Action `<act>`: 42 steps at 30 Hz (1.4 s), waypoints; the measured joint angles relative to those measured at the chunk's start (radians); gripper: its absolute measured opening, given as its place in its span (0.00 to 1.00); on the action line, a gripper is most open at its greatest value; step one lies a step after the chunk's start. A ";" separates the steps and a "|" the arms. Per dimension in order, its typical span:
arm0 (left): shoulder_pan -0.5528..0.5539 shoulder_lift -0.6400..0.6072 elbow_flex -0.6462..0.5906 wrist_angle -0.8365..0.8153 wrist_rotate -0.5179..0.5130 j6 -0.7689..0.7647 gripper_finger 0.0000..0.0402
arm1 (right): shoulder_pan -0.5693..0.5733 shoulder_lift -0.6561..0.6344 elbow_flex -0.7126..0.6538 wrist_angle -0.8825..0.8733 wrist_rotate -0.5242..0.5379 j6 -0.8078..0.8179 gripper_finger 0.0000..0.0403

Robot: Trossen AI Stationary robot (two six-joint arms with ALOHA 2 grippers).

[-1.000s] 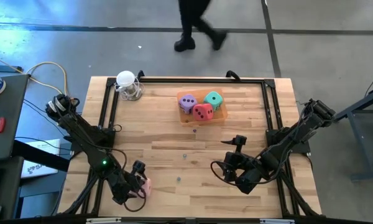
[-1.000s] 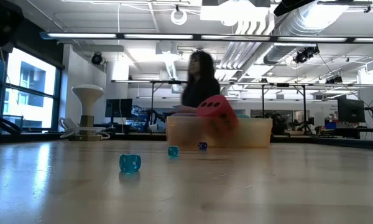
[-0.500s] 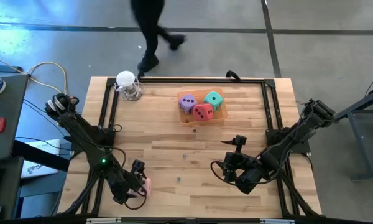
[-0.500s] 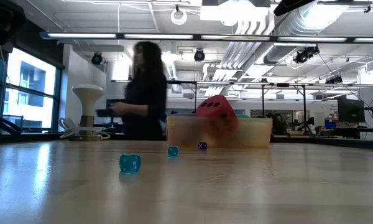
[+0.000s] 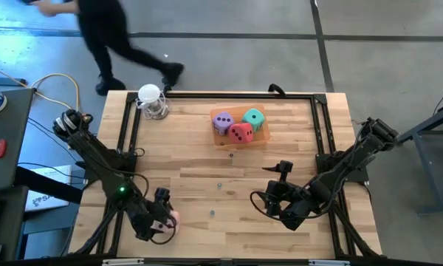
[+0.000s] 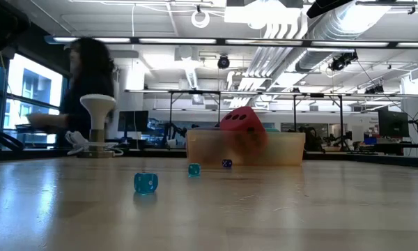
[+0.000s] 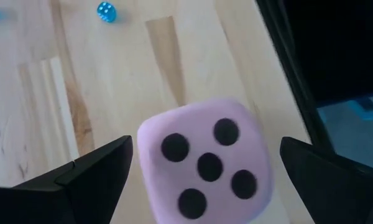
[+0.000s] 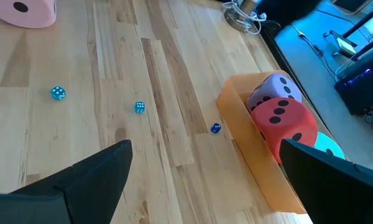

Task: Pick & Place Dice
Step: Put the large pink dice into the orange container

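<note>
My left gripper (image 7: 199, 180) stands wide, fingers either side of the pink die (image 7: 205, 163) at the near left of the table (image 5: 207, 162), not yet touching. It looks soft and light; I'd squeeze opposite flat faces, gently. My right gripper (image 8: 205, 186), also wide, waits near right. The other large dice sit in the orange tray (image 5: 262, 137), far centre.

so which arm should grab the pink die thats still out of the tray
Left. The left gripper is already right at the pink die, its open fingers straddling it in the left wrist view. The right gripper sits farther across the table.
</note>
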 joint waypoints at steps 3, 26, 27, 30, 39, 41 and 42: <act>0.000 0.000 0.022 -0.026 0.006 -0.030 0.99 | 0.000 0.000 0.000 0.000 0.000 0.000 0.99; -0.022 0.005 0.040 -0.090 0.031 -0.187 0.99 | 0.000 0.000 0.000 0.000 0.000 0.000 0.99; -0.022 0.007 0.040 -0.090 0.031 -0.188 0.99 | 0.000 0.000 0.000 0.000 0.000 0.000 0.99; -0.014 0.011 0.040 -0.094 0.031 -0.189 0.99 | 0.000 0.000 0.000 0.000 0.000 0.000 0.99; 0.015 0.025 0.040 -0.096 0.039 -0.163 0.99 | 0.000 0.000 0.000 0.000 0.000 0.000 0.99; 0.013 0.038 0.040 -0.095 0.046 -0.171 0.99 | 0.000 0.000 0.000 0.000 0.000 0.000 0.99; 0.013 0.045 0.040 -0.096 0.048 -0.178 0.99 | 0.000 0.000 0.000 0.000 0.000 0.000 0.99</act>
